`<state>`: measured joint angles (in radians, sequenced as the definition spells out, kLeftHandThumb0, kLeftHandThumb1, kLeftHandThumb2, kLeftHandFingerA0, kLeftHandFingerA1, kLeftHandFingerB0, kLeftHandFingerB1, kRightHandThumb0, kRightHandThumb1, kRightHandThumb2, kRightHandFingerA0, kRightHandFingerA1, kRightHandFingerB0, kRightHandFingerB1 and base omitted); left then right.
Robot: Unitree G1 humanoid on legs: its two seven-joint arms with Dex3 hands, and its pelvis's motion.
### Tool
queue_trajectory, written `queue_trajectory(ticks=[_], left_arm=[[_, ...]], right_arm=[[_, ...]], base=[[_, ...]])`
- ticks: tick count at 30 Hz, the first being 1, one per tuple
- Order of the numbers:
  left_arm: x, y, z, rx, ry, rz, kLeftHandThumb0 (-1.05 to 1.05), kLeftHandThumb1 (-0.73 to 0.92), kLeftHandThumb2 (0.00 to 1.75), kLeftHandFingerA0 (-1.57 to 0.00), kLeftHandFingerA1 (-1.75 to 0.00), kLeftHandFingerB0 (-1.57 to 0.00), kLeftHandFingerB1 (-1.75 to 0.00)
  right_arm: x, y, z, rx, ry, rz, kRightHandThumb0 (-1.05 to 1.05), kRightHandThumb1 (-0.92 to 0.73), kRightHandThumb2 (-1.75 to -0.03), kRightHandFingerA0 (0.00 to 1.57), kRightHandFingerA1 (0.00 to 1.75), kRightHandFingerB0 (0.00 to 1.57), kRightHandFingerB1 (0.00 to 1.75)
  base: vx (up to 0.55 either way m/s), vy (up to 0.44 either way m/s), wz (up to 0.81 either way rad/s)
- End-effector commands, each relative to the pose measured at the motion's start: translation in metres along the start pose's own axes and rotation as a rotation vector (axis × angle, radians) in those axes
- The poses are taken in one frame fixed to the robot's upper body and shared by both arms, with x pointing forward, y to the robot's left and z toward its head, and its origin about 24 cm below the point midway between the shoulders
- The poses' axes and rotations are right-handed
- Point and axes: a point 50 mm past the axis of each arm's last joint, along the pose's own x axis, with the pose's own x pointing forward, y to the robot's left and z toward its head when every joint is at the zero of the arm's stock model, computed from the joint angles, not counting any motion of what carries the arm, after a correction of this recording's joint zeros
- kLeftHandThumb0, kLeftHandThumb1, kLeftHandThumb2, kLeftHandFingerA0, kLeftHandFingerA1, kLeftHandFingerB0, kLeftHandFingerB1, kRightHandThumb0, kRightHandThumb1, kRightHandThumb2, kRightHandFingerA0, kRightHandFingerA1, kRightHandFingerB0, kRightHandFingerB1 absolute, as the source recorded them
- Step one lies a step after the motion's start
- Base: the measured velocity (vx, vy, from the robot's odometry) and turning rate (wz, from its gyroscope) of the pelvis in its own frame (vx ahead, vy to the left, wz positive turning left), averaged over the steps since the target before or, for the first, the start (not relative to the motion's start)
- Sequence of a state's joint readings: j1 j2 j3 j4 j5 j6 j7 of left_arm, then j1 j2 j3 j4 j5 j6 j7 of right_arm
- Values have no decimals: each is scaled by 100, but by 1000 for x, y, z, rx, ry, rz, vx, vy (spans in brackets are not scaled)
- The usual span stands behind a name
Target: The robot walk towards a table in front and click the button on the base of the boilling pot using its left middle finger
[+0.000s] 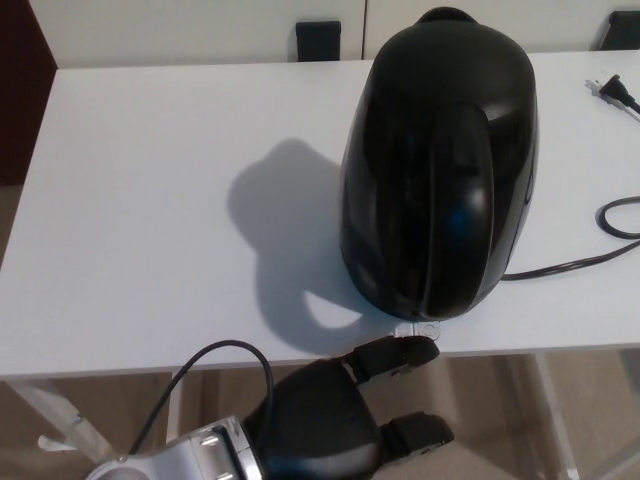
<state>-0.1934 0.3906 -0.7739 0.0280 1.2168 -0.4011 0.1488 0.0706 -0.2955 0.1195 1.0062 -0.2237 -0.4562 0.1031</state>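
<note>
Pot (440, 160) looks big, hard and shiny; we only press its small button (428, 328), just past our open left robot hand (345, 420), gently.

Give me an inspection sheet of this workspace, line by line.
Surface: white table, with the kettle's shadow on it.
Job's things: black boiling pot upright near the front edge; a small clear button tab sticks out from its base at the edge.
Clutter: nothing seen.
Hands: left hand below the table's front edge, fingers apart, upper fingertip just under the tab; contact cannot be told. Right hand not in view.
Cables: black power cord runs from the pot's base to the right; its plug lies loose on the table. A thin black wire loops over the left wrist.
Surroundings: pale wall, small black brackets at the table's back edge, tan floor below.
</note>
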Motion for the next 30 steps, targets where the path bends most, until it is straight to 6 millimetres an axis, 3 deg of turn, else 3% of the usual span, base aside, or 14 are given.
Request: queue_trajectory(ticks=[1,6,7,8,9,10,30], left_arm=[[0,-2,-4,26,21,4,-71,80,65,-33,-31,-27,-30],[1,-2,-5,4,32,-38,-71,81,64,-28,-32,-24,-30],[1,-2,-5,7,34,-30,-71,80,64,-30,-32,-25,-30],[1,-2,-5,7,35,-26,-71,80,64,-30,-32,-25,-30],[2,-2,-6,7,35,-26,-71,80,64,-30,-32,-25,-30],[2,-2,-6,8,35,-30,-71,81,64,-29,-31,-24,-30],[6,3,-9,15,45,-33,-70,81,64,-28,-31,-23,-30]], right_arm=[[-4,-7,-5,-11,26,4,-47,-63,-60,66,41,55,38],[-3,-6,-5,-15,28,3,-47,-63,-60,69,42,55,38],[-3,-6,-5,-9,29,4,-52,-53,-83,64,56,50,52],[-3,-7,-5,-7,25,4,-51,-52,-83,64,57,50,52],[-3,-7,-5,-7,24,3,-51,-52,-83,64,57,50,52],[-3,-7,-4,-10,23,3,-47,-63,-60,69,42,56,39],[-3,-6,-3,-42,13,7,-46,-65,-60,70,43,55,39]], base=[[0,0,0],[0,0,0],[0,0,0],[0,0,0],[0,0,0],[0,0,0],[0,0,0]])
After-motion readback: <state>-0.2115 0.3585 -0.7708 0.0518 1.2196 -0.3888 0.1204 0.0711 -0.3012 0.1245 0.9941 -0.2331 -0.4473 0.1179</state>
